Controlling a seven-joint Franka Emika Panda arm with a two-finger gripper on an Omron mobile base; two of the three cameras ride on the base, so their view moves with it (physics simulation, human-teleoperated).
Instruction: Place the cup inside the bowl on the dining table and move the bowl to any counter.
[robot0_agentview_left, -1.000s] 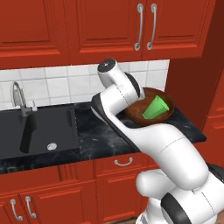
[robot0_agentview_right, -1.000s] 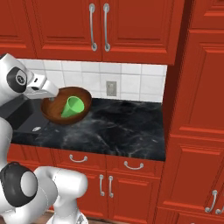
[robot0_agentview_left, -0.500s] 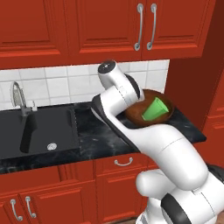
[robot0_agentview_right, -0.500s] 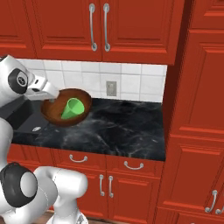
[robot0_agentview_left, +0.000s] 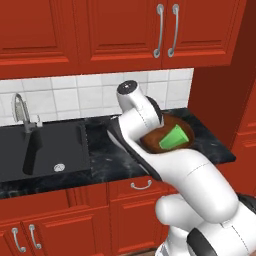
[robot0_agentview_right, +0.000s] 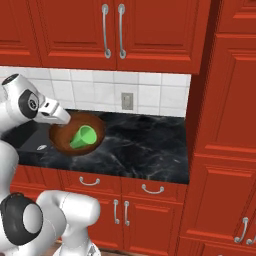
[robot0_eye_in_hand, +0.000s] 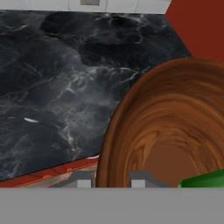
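— Where does the load stand?

— Your end effector (robot0_eye_in_hand: 108, 180) pinches the rim of the wide brown wooden bowl (robot0_agentview_right: 64, 141), one finger each side of the wall. The small bright-green tumbler (robot0_agentview_right: 83, 137) lies tipped inside it, over the black veined marble tabletop (robot0_agentview_right: 145, 145), to the right of the black sink (robot0_agentview_left: 42, 150).

— How do I finish well?

— Lower it level, so the tumbler doesn't roll out, until the base sits flat near the sink; only then let go.

No readable text, label or number appears anywhere, as far as visible.
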